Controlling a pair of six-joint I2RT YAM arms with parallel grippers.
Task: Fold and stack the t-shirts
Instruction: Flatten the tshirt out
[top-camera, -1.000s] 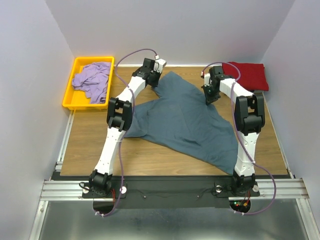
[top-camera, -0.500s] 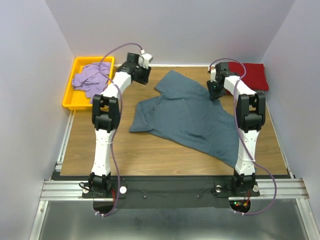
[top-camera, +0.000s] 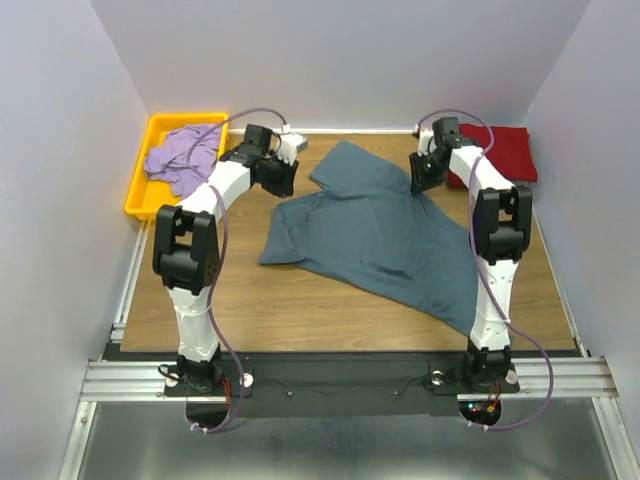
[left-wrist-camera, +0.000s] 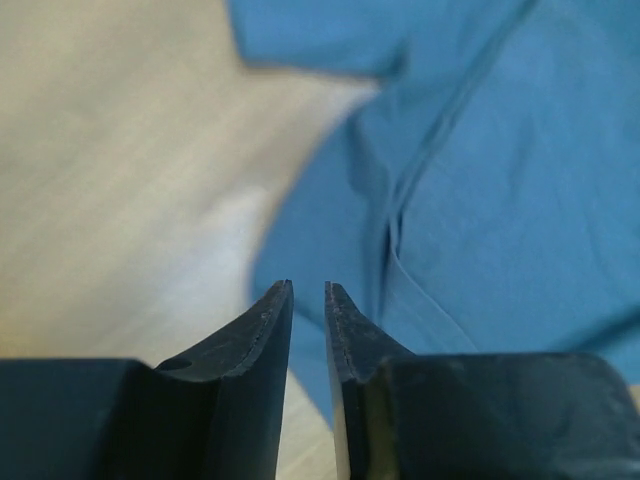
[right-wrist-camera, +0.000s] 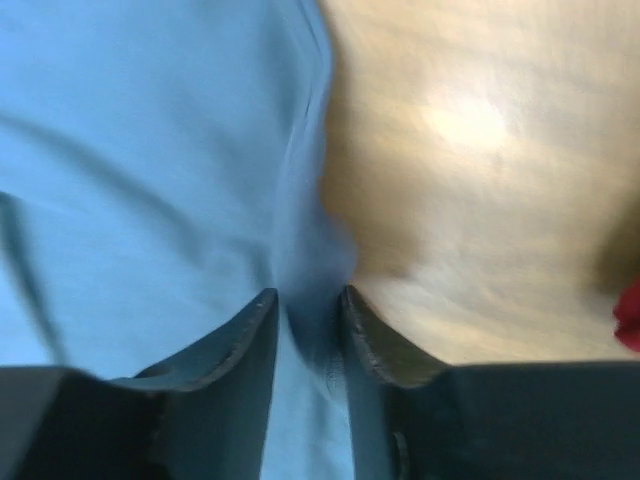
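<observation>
- The blue-grey t-shirt (top-camera: 370, 235) lies spread askew at the centre of the table (top-camera: 190, 290).
- Left gripper (left-wrist-camera: 308, 290), upper left of centre: fingers slightly parted, empty.
- Right gripper (right-wrist-camera: 308, 295), upper right: fingers astride a ridge of the shirt; pinching or released, I cannot tell.
- Dark red t-shirt (top-camera: 505, 150) far upper right; lavender t-shirt (top-camera: 183, 155) crumpled in the yellow tray (top-camera: 140, 200), upper left.

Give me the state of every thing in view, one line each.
slate blue-grey t-shirt: spread loose on the table, not folded up.
dark red t-shirt: folded, at the far right corner.
lavender t-shirt: crumpled in the yellow tray.
left gripper: jaws slightly apart, holding nothing, beside the blue-grey shirt.
right gripper: jaws apart, the blue-grey shirt's edge between them.
</observation>
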